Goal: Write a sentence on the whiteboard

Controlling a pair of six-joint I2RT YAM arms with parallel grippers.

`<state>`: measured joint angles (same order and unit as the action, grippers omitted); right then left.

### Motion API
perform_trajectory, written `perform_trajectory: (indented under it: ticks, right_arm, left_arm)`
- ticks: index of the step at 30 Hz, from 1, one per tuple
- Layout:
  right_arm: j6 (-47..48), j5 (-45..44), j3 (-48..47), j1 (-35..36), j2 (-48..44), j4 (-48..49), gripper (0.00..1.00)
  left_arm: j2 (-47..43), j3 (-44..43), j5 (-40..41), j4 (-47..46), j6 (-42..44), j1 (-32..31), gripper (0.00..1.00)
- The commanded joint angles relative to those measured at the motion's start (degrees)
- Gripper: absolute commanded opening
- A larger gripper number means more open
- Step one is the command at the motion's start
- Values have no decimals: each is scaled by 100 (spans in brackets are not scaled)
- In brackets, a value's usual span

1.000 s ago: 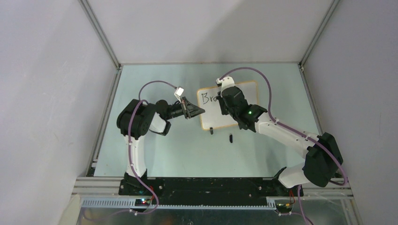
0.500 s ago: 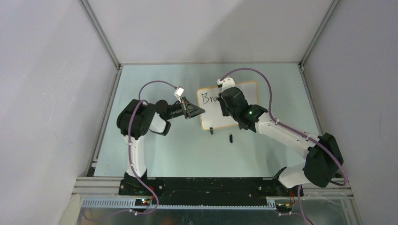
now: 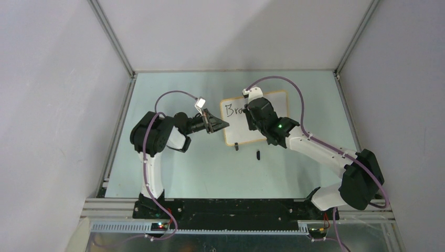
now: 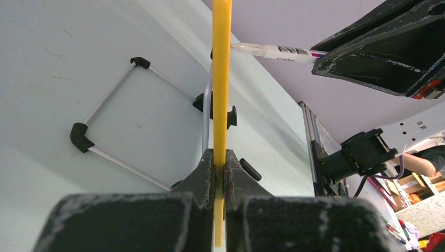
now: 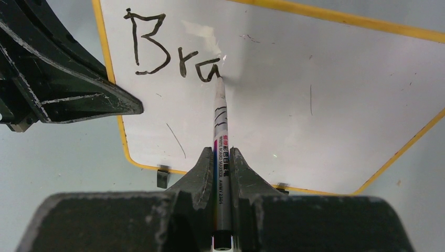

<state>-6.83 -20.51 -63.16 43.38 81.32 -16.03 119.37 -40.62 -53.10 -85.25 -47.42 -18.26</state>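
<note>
Whiteboard (image 5: 325, 100): small, white, rounded corners, thin yellow-orange frame, two black clip feet on near edge; sits just above centre of overhead view (image 3: 233, 131), face up toward camera; few faint stray strokes on surface

Sentence (image 5: 169, 52): black handwritten marker, only "Bra" so far, upper left corner of board

The whiteboard (image 3: 236, 132) sits mid-width on the worktop (image 3: 173, 173), nearer the far edge. My left pincer (image 3: 223, 125) clamps its left edge. My right pincer (image 5: 221, 157) reaches over it from the near right corner, and the marker (image 5: 220, 123) in it has its tip at the end of the lettering (image 5: 170, 52), upper left. A small object (image 3: 258, 154) lies just nearward of the board.
</note>
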Motion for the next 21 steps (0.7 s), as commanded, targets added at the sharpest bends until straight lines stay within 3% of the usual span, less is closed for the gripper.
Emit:
perform_trajectory:
  ticks: [1,21]
  right_arm:
    - [-24,-47,-25,-61,-117,-10,0]
    - [58,-48,145,-48,-577,359,0]
  left_arm:
    - [-221,80,-254,-246,152,-81,0]
    - [-111,15,-253,-246,36,-36,0]
